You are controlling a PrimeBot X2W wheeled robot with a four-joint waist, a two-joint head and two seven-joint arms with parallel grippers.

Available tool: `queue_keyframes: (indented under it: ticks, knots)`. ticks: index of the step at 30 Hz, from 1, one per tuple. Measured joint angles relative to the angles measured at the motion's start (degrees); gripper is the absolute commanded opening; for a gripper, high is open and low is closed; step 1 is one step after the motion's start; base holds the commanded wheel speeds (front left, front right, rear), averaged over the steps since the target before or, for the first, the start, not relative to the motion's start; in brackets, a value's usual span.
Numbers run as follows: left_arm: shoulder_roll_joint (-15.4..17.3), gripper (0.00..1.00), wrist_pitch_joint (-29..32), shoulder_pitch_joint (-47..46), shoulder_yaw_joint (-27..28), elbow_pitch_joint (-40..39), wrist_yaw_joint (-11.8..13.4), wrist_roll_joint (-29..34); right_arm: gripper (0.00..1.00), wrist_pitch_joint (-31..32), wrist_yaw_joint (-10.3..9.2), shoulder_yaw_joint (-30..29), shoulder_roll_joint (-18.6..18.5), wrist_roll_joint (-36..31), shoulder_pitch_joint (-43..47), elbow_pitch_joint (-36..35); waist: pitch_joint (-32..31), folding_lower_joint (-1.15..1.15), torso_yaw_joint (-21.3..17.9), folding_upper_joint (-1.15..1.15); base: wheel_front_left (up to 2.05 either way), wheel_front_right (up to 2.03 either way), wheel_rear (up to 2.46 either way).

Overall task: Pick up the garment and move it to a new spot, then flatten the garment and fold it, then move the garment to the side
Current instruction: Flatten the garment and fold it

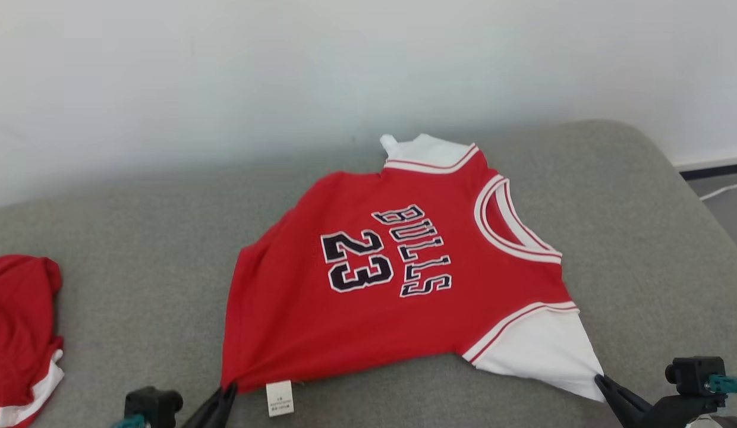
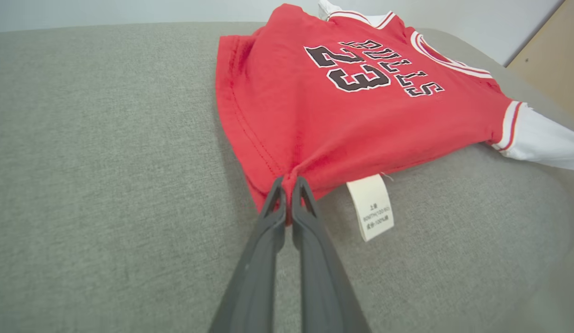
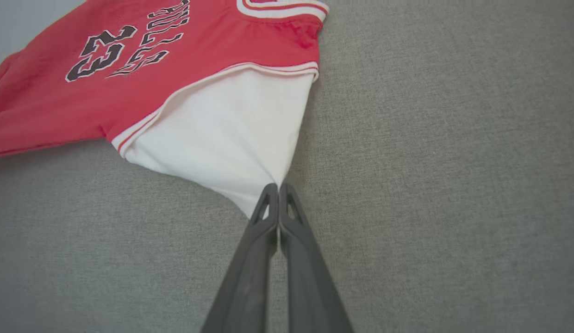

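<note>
A: Where does the jersey (image 1: 398, 279) lie?
B: In the middle of the head view, spread on the cushion (image 1: 136, 238), neck toward the right, hem toward the left. The wall (image 1: 226, 77) runs behind it, across the top.
A: And at the edges?
B: A second garment (image 1: 18, 333) lies at lower left, well apart. The left gripper (image 1: 230, 389) pinches the hem corner at the bottom, with the tag (image 1: 280, 397) just right of it. The right gripper (image 1: 599, 378) pinches the sleeve (image 1: 541, 351) tip at lower right.

Matt red knit garment (image 1: 398, 285) on coarse grey woven cushion (image 1: 136, 238)

Grey cushion (image 1: 136, 238); red cloth (image 1: 18, 333), perhaps shorts.
</note>
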Motion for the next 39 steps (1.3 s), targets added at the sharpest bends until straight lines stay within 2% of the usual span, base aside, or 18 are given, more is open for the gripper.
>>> queue_keyframes:
  ticks: [10, 13, 16, 18, 24, 31, 32, 33, 34, 39]
  knots:
    - [-1.5, 0.00, 1.2, 0.9, -2.3, 1.5, 1.7, 1.2, 0.00, 5.2, -3.68, 1.3, -1.8, 1.0, 1.8, -3.3, -1.5, 0.02, 1.0, 0.00, 0.00, 0.00, 0.00]
    - [-2.7, 0.00, 1.3, 0.8, -2.1, 1.3, 1.7, -0.1, 0.00, 6.5, -4.03, 1.2, -2.1, 2.2, 2.9, -4.8, -1.5, 0.02, 1.6, 0.01, 0.00, 0.00, 0.00]
    - [-2.3, 0.00, 2.6, 1.3, -2.7, 1.1, 1.8, 0.1, 0.00, 8.1, -5.27, 1.2, -3.9, 2.3, 3.6, -5.5, -1.7, 0.02, 1.9, 0.01, 0.00, 0.00, 0.00]
    - [-1.9, 0.00, 3.6, 1.9, -3.3, 1.1, 1.8, 0.2, 0.00, 9.7, -5.54, 1.1, -5.1, 3.1, 3.9, -6.0, -1.7, 0.02, 2.2, 0.01, 0.00, 0.00, 0.00]
    - [-1.4, 0.00, 5.7, 2.8, -5.1, 0.5, 1.7, 1.2, 0.00, 13.1, -6.87, 1.6, -5.4, 4.0, 4.6, -8.9, -1.8, 0.02, 2.4, 0.01, 0.00, 0.00, 0.00]
    - [-2.7, 0.00, 6.4, 2.8, -4.3, 1.8, 2.3, 0.0, 0.00, 14.6, -8.09, 2.1, -5.4, 3.0, 4.3, -10.5, -1.5, 0.02, 2.2, 0.01, 0.00, 0.00, 0.00]
    - [-2.9, 0.00, 6.4, 2.8, -3.9, 1.9, 2.6, -0.2, 0.44, 14.6, -8.26, 2.1, -5.5, 2.9, 4.3, -10.7, -1.4, 0.02, 2.2, 0.01, 0.00, 0.00, 0.00]
    - [-3.2, 0.77, 6.4, 2.8, -3.4, 1.9, 2.9, -0.4, 1.00, 14.5, -8.32, 2.0, -5.6, 2.7, 4.3, -10.9, -1.4, 0.02, 2.1, 0.01, 0.00, 0.00, 0.00]
    - [-3.7, 1.00, 6.1, 2.9, -2.7, 1.7, 3.3, -1.2, 1.00, 14.5, -8.53, 1.6, -5.7, 2.7, 4.3, -11.0, -1.3, 0.02, 2.1, 0.01, 0.00, 0.00, 0.00]
    - [-3.7, 1.00, 4.2, 2.9, 1.1, -1.0, 4.3, -4.0, 1.00, 13.6, -8.58, -1.4, -6.6, 4.7, 4.3, -13.6, -1.2, 0.02, 2.0, 0.01, 0.00, 0.00, 0.00]
